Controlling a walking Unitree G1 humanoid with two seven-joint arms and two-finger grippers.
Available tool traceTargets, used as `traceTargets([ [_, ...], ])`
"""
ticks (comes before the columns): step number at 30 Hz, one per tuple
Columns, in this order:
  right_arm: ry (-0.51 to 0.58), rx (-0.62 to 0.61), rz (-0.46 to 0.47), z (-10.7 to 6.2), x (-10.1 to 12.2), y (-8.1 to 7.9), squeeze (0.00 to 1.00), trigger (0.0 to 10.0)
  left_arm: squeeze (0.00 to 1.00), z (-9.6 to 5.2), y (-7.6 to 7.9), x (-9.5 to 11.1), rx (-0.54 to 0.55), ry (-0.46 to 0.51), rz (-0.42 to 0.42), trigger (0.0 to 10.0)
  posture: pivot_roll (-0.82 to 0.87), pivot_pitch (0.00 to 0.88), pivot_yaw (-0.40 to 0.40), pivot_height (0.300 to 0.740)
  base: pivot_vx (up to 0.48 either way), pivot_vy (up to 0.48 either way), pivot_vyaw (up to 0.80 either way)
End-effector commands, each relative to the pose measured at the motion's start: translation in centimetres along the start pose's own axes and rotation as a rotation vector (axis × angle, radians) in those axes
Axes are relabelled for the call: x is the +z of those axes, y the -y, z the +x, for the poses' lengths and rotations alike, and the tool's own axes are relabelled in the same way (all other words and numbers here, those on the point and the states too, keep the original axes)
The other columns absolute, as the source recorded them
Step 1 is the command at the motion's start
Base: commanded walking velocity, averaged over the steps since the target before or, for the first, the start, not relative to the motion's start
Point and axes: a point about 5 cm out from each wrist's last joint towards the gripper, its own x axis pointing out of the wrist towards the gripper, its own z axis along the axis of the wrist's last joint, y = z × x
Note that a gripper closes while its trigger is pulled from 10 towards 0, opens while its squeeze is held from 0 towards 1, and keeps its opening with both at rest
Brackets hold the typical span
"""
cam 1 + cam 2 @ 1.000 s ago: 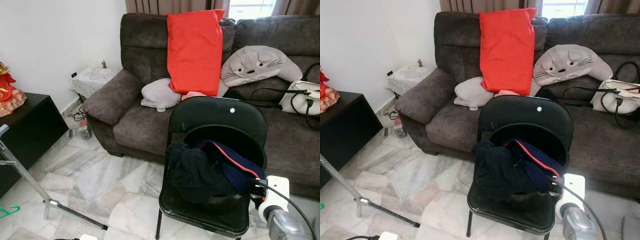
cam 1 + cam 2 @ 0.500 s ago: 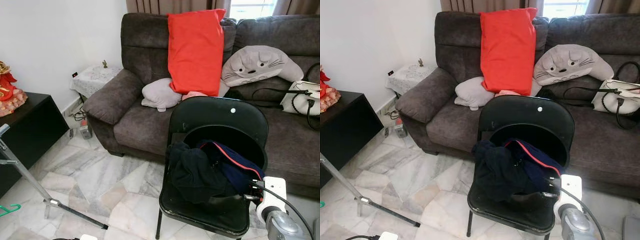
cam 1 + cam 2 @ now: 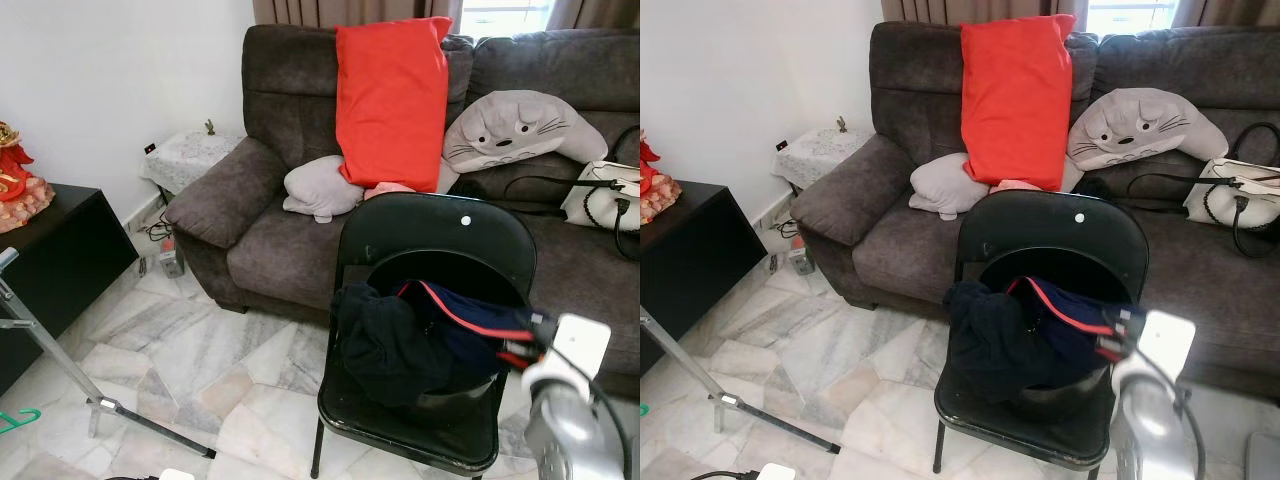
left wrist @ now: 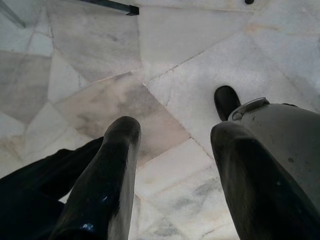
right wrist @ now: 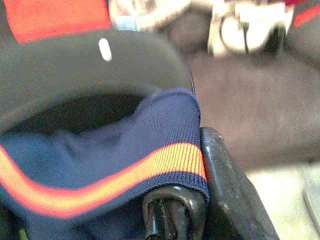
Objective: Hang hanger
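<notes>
Right wrist view blurred — right tool (image 5: pixel 187 200) pinching navy garment (image 5: pixel 125 150) hem.

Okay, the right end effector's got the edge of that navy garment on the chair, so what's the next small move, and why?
Probably lift it straight up: the right end effector is shut on the navy garment's striped hem, while most of it lies heaped on the black chair.

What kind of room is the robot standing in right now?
Most likely a home living room: a brown sofa with a red cushion, a black folding chair holding clothes, and marble floor tiles.
</notes>
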Motion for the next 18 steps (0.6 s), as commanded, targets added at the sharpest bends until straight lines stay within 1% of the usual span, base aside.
traceTargets([
  [1, 0.083, 0.021, -0.002, 0.1, 2.8, -1.6, 0.0, 0.0, 0.0, -0.1, -0.6, -0.2, 0.017, -0.006, -0.003, 10.0, -0.09, 0.0, 0.116, 0.74, 0.0, 0.0, 0.0],
  [3, 0.111, 0.029, -0.001, 0.2, 3.7, -2.2, 0.0, 0.0, 0.0, -0.1, -0.6, -0.3, 0.018, -0.007, -0.006, 10.0, -0.09, 0.0, 0.114, 0.74, 0.0, 0.0, 0.0],
  [4, 0.111, 0.029, -0.001, 0.2, 3.7, -2.2, 0.0, 0.0, 0.0, -0.1, -0.6, -0.3, 0.018, -0.007, -0.006, 10.0, -0.09, 0.0, 0.114, 0.74, 0.0, 0.0, 0.0],
  [6, 0.086, 0.061, -0.035, 0.2, 3.5, -3.0, 0.0, 0.0, 0.0, -0.1, -0.6, -0.4, 0.018, -0.01, -0.008, 10.0, -0.09, 0.0, 0.11, 0.74, 0.0, 0.0, 0.0],
  [9, 0.079, 0.053, -0.009, 0.4, 3.6, -3.4, 0.0, 0.0, 0.0, -0.1, -0.5, -0.5, 0.019, -0.013, -0.015, 10.0, -0.08, 0.0, 0.105, 0.74, 0.0, 0.0, 0.0],
  [13, 0.087, 0.068, -0.002, 0.2, 3.9, -3.9, 0.0, 0.0, 0.0, -0.1, -0.5, -0.7, 0.021, -0.018, -0.016, 10.0, -0.09, 0.0, 0.104, 0.74, 0.0, 0.0, 0.0],
  [14, 0.103, 0.087, -0.022, 0.2, 4.1, -4.2, 0.0, 0.0, 0.0, -0.1, -0.6, -0.7, 0.022, -0.02, -0.016, 10.0, -0.1, 0.0, 0.104, 0.74, 0.0, 0.0, 0.0],
  [15, 0.103, 0.087, -0.022, 0.2, 4.1, -4.2, 0.0, 0.0, 0.0, -0.1, -0.6, -0.7, 0.022, -0.02, -0.016, 10.0, -0.1, 0.0, 0.104, 0.74, 0.0, 0.0, 0.0],
  [16, 0.114, 0.092, -0.046, 0.2, 4.3, -4.4, 0.0, 0.0, 0.0, -0.2, -0.6, -0.8, 0.023, -0.021, -0.017, 10.0, -0.1, 0.0, 0.101, 0.74, 0.0, 0.0, 0.0],
  [18, 0.121, 0.09, -0.063, 0.3, 4.3, -4.5, 0.0, 0.0, 0.0, -0.2, -0.5, -0.9, 0.023, -0.024, -0.018, 10.0, -0.1, 0.0, 0.099, 0.74, 0.0, 0.0, 0.0],
])
